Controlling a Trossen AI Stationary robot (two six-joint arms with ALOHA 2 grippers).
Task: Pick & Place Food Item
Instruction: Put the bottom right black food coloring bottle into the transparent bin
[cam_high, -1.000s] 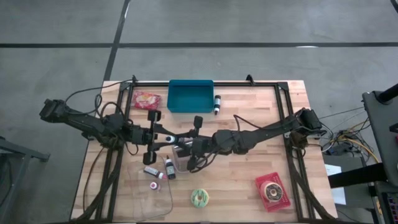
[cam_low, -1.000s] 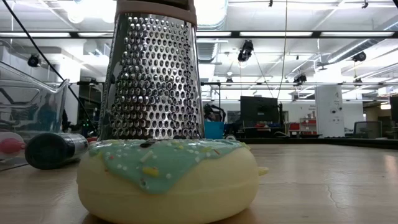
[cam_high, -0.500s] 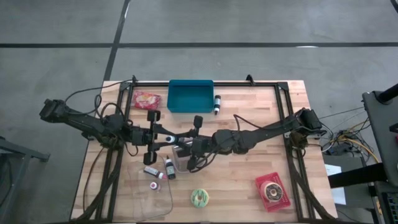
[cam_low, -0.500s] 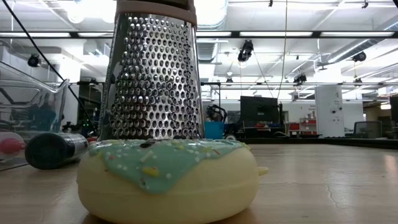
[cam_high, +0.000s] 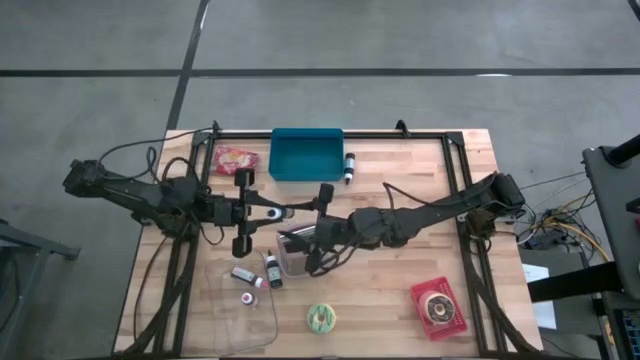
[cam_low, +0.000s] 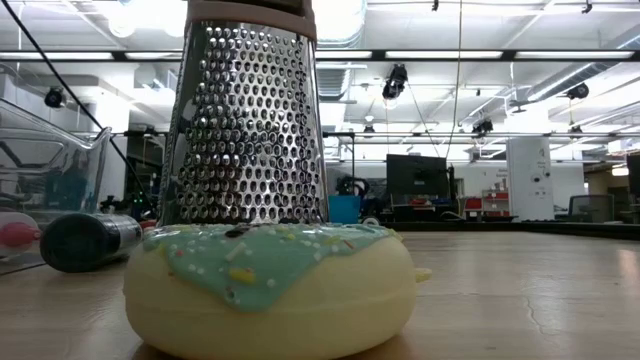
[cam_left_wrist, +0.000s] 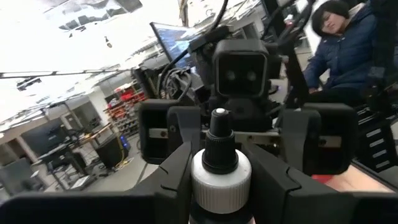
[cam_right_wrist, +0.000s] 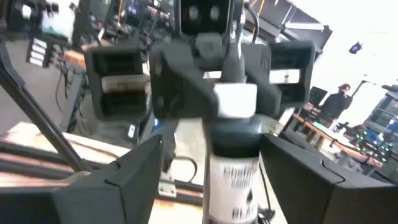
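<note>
My table (cam_high: 400, 180) is pale planked wood with a smooth matt finish. The grater (cam_low: 245, 120) is bright perforated metal; the donut (cam_low: 270, 285) at its foot looks glossy and smooth under sprinkled icing. My fingers (cam_left_wrist: 155, 180) are matt black plastic.

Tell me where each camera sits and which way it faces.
High view: above the table, looking down; both arms show, left gripper facing right gripper.
Low view: at table-top height, looking level past a doughnut and grater; no arm shows.
Left wrist view: on that wrist, faces the right arm; own fingers grip a bottle.
Right wrist view: on that wrist, faces the left arm; own open fingers flank that bottle.
Both wrist views share the bottle.
</note>
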